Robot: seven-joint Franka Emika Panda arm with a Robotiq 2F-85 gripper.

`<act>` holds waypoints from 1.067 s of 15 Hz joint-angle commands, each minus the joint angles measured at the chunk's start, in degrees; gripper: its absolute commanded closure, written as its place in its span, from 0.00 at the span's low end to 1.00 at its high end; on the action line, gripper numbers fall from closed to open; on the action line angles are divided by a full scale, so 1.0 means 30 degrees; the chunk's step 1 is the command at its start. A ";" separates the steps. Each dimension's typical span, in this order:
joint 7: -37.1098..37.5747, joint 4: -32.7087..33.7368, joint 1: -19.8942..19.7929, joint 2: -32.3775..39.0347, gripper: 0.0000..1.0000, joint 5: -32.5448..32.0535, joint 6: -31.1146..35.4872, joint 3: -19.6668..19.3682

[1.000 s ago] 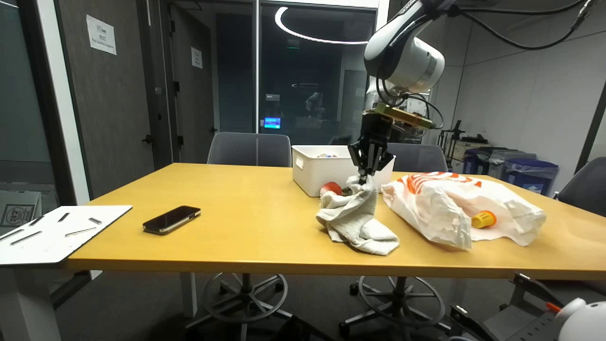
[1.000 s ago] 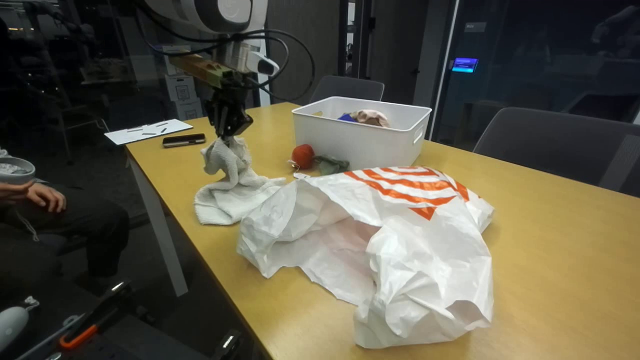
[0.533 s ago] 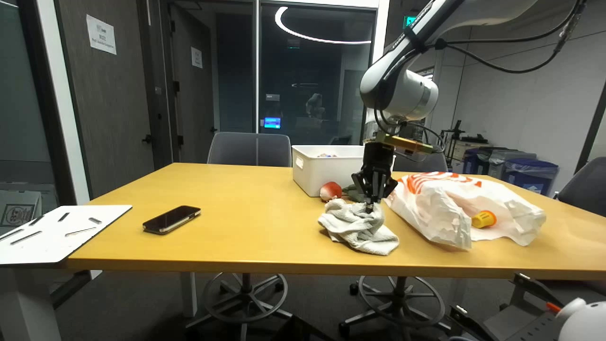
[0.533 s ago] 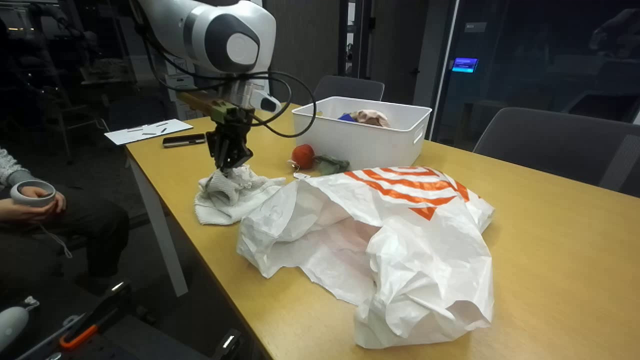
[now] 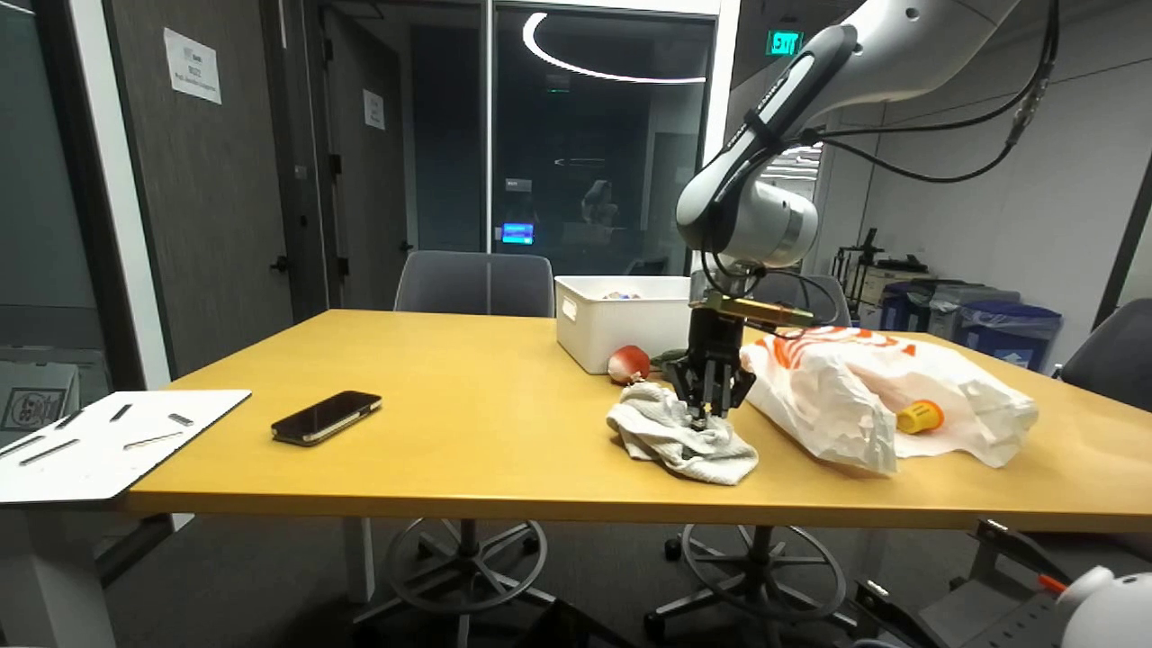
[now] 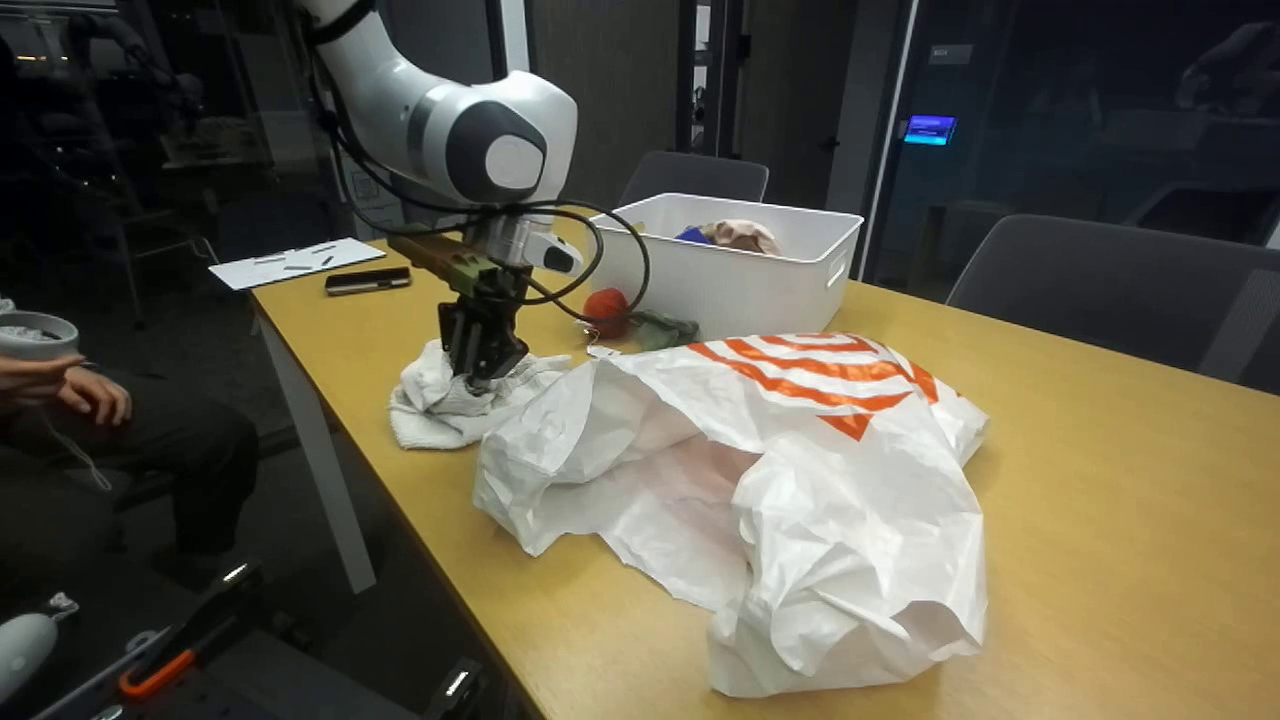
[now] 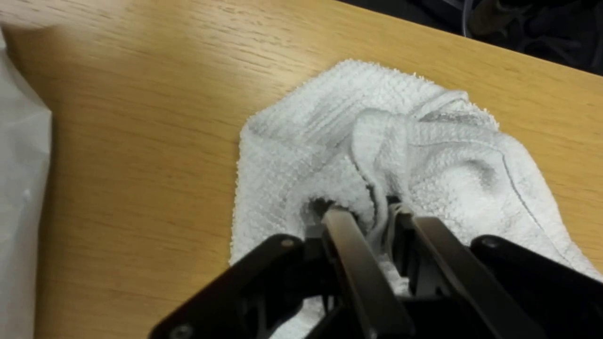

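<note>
Seeing a crumpled, orange-printed white bag beside the gripper, a rectangular white plastic bin near it, a flat black phone well apart.

In an exterior view, my gripper points down at a crumpled cloth on the tabletop; beside it lies a white bag, behind it a red ball and bin.

A curved white light glares in the dark glass over there; the desk shines in patches, and close up the hand blurs.
</note>
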 commanded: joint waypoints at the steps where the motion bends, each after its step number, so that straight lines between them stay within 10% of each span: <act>1: 0.1432 -0.0226 0.0463 -0.1601 0.44 -0.1025 -0.1117 -0.0313; 7: 0.0605 -0.0532 0.0492 -0.3572 0.01 -0.2078 -0.1437 0.0083; 16: -0.1684 -0.1466 0.1451 -0.2267 0.00 -0.3714 0.4784 0.0839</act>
